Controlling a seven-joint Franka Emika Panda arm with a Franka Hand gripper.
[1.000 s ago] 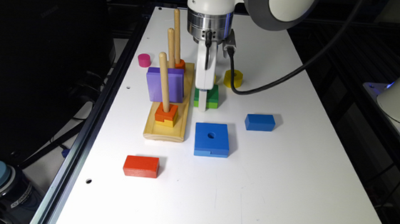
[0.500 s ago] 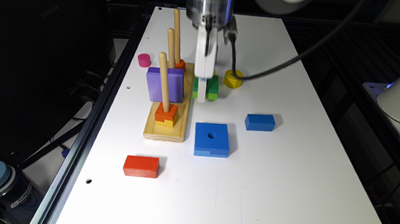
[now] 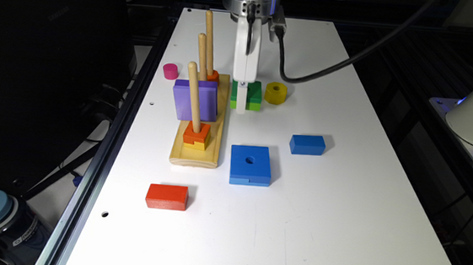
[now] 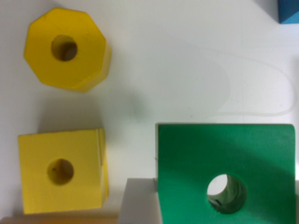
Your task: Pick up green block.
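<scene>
Exterior view first: the white gripper [image 3: 242, 103] is hanging straight down over the far half of the white table [image 3: 339, 225], with the two-layer green square wooden block [image 3: 254, 95] directly behind its tip. A shadow is falling beneath the block, and it appears to be riding slightly above the surface rather than resting on it; that reading is a judgement. If correct, the grasp is done and only the upward carry is outstanding.

To the exterior view's left, just beside the block, the wooden peg stand [image 3: 199, 150] is carrying a purple square block [image 3: 194, 99] and orange pieces on its upright dowels. To the exterior view's right, a yellow octagonal wooden ring [image 3: 276, 93] is sitting near the green block. These two neighbours are flanking the block closely, so any sideways drift risks contact; a vertical path is appearing clear. A large blue square block with a hole [image 3: 250, 165], a small blue brick [image 3: 307, 144], a red brick [image 3: 166, 196] and a pink cylinder [image 3: 170, 71] are lying well apart.

Wrist view next: the green block [image 4: 226, 172] is sitting close under the camera, a pale finger [image 4: 138, 200] lying against one edge. The opposite finger is not discernible, so whether the jaws are pinching the block cannot be told. A yellow square block with a hole [image 4: 60, 170] and the yellow ring [image 4: 65, 49] are lying alongside.
</scene>
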